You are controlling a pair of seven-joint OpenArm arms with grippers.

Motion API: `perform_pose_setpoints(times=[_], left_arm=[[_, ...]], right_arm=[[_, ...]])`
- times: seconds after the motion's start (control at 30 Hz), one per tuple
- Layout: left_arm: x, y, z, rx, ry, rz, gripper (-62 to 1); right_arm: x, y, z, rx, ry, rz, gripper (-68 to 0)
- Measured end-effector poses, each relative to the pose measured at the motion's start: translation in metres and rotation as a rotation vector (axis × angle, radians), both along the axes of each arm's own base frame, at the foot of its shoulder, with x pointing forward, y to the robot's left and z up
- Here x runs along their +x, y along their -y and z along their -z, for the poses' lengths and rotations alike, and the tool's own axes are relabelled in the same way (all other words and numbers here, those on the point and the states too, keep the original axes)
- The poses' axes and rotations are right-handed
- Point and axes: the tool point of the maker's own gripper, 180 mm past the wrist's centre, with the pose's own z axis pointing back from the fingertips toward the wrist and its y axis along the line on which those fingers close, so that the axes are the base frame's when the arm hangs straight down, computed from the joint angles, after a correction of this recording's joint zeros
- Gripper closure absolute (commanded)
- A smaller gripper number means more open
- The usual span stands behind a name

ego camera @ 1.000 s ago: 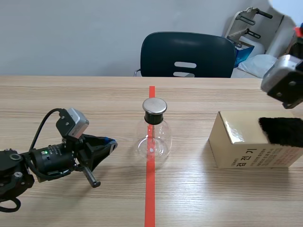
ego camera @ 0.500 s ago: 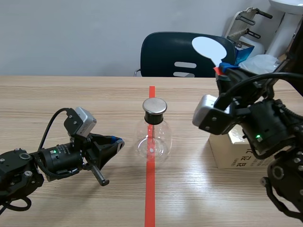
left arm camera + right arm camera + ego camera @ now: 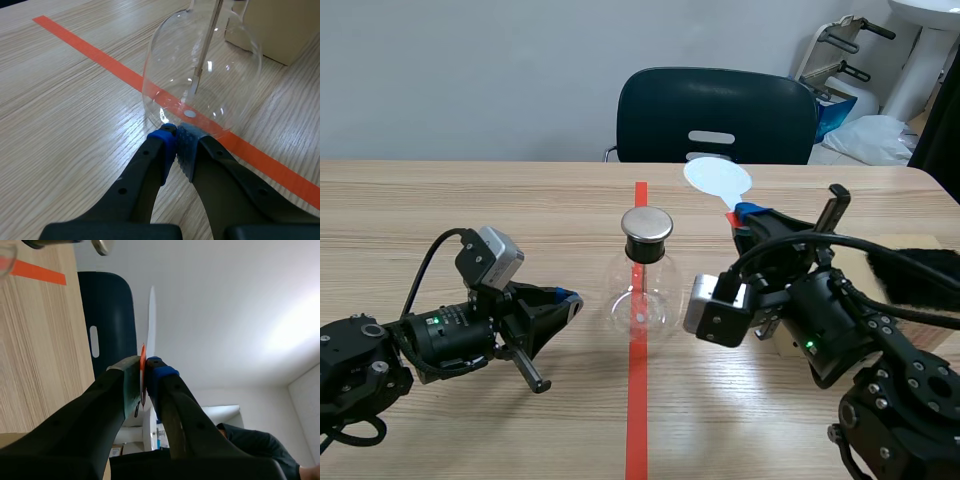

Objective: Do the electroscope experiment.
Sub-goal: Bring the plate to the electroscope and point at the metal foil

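Note:
The electroscope, a clear glass flask (image 3: 640, 295) with a metal cap (image 3: 647, 224), stands on the red tape line at mid-table. My left gripper (image 3: 567, 302) lies low on the table just left of the flask, shut on nothing. In the left wrist view its fingertips (image 3: 178, 139) nearly touch the flask (image 3: 200, 75). My right gripper (image 3: 744, 216) is shut on the orange handle of a paddle whose white disc (image 3: 717, 177) hangs just right of and above the cap. The right wrist view shows the disc (image 3: 151, 315) edge-on above the gripper (image 3: 144, 371).
A gold cardboard box (image 3: 930, 318) stands at the right, mostly hidden behind my right arm, with a black fur cloth (image 3: 920, 275) on it. A dark chair (image 3: 715, 115) sits beyond the table's far edge. The box (image 3: 270, 25) also shows past the flask.
My right arm came down from high at the right and swung left, bringing the paddle's white disc close to the flask's cap. The left gripper crept slightly toward the flask, then held.

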Motion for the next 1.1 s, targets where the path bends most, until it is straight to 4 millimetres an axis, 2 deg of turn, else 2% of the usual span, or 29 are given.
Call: perform_pose_setpoints(times=[0.3, 0.6, 1.1], left_arm=[[0.0, 0.0, 0.0, 0.0, 0.0, 0.0, -2.7], [0.0, 0.0, 0.0, 0.0, 0.0, 0.0, -2.7], [0.0, 0.0, 0.0, 0.0, 0.0, 0.0, -2.7]], right_arm=[[-0.004, -0.006, 0.001, -0.006, -0.003, -0.041, -0.7], [-0.017, -0.026, 0.001, -0.013, 0.006, -0.167, -0.7], [-0.033, -0.045, 0.0, -0.021, 0.015, -0.311, -0.7]])
